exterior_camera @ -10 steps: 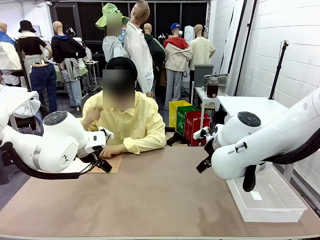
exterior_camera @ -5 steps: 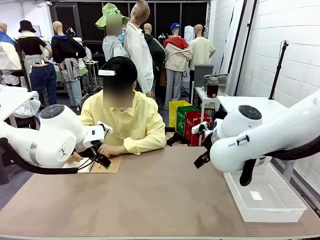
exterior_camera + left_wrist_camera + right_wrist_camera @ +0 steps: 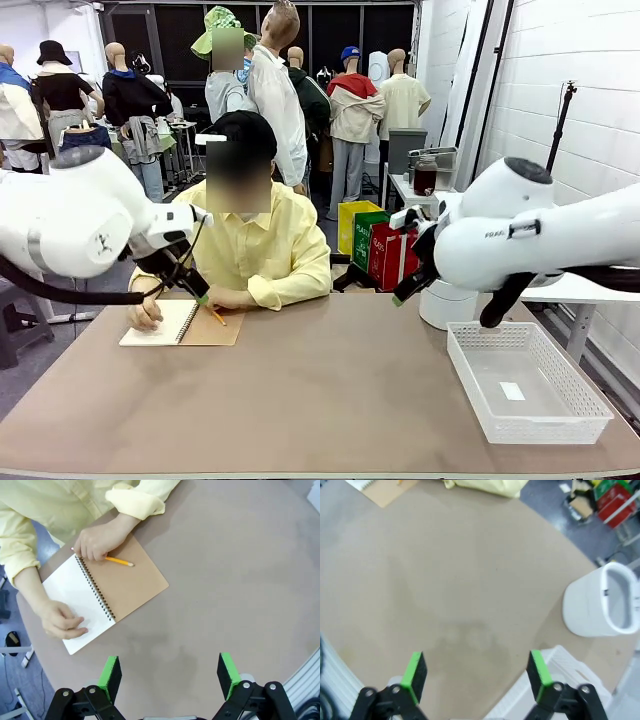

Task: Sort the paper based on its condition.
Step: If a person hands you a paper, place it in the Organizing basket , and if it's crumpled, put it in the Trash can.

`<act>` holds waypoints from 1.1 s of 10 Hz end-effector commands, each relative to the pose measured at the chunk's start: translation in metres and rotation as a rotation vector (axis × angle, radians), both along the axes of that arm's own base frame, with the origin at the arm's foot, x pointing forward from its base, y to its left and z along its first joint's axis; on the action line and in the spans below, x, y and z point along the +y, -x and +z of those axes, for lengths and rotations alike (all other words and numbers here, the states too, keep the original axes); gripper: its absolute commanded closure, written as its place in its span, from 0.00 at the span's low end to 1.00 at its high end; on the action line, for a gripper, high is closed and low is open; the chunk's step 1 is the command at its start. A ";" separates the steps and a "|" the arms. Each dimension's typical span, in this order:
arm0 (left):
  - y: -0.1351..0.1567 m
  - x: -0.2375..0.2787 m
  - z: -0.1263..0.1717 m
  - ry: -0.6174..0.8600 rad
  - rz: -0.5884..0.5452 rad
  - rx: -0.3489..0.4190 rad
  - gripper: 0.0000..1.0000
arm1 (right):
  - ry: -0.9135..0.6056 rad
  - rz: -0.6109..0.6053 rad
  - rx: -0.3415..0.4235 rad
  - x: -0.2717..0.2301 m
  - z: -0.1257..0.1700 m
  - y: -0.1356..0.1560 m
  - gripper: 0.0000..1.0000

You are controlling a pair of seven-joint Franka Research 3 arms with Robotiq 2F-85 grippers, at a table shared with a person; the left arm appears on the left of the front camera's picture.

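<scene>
Both your arms have lifted off the brown worktop (image 3: 330,400). The left pincer (image 3: 169,670) and right pincer (image 3: 476,672) hang released, grasping nothing. The white paper page (image 3: 70,592) lies bound in the brown-covered spiral notebook (image 3: 127,582) under the person's hand (image 3: 62,622), so sorting likely waits for a loose sheet.

- A brown table (image 3: 320,400) filled the foreground, its corners rounded.
- A white brick wall (image 3: 590,80) ran along the right, with a black stand (image 3: 556,140) before it.
- A white desk (image 3: 500,208) stood by that wall.
- A smaller white side table (image 3: 400,188) behind it bore a dark jar (image 3: 425,178).
- Yellow, green and red boxes (image 3: 370,235) sat on the grey floor (image 3: 35,375).
- The back wall (image 3: 180,30) was dark.
</scene>
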State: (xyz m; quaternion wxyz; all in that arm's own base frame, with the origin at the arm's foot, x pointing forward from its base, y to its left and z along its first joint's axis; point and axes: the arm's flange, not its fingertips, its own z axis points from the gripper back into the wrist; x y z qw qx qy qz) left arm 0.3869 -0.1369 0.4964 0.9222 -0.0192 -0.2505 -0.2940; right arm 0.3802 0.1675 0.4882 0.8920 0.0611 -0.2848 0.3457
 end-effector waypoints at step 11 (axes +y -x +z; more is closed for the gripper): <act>0.038 0.004 0.097 -0.005 -0.062 -0.079 0.00 | -0.164 0.229 -0.041 -0.011 0.051 0.005 0.00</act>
